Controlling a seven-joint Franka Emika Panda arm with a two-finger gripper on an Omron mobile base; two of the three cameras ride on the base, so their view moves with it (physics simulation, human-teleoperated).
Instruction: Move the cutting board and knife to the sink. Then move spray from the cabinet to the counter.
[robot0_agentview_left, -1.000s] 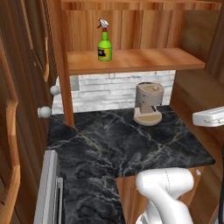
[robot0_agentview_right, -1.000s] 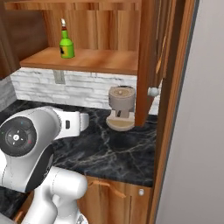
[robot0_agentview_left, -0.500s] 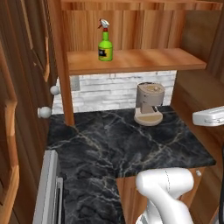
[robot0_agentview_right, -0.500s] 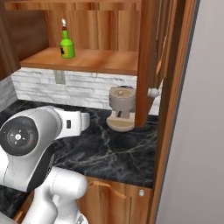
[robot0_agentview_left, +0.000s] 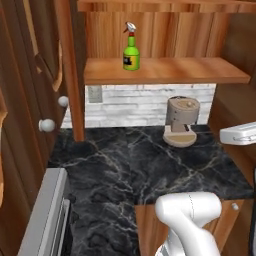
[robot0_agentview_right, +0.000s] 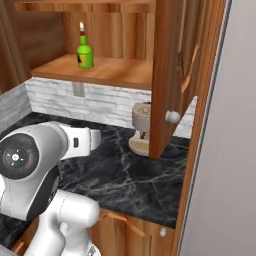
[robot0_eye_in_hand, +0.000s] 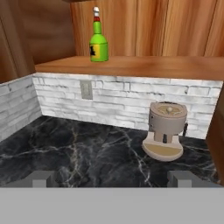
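One spray (robot0_agentview_left: 131, 47) stands upright near the cabinet shelf's (robot0_agentview_left: 165, 72) left end — nothing has shifted; the pincer (robot0_eye_in_hand: 112, 178) hangs released, fetching not yet begun.

Slight camera shift rightward, nothing else.

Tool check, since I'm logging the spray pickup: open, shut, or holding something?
Tool: open and holding nothing; the spray stands untouched on the cabinet shelf.
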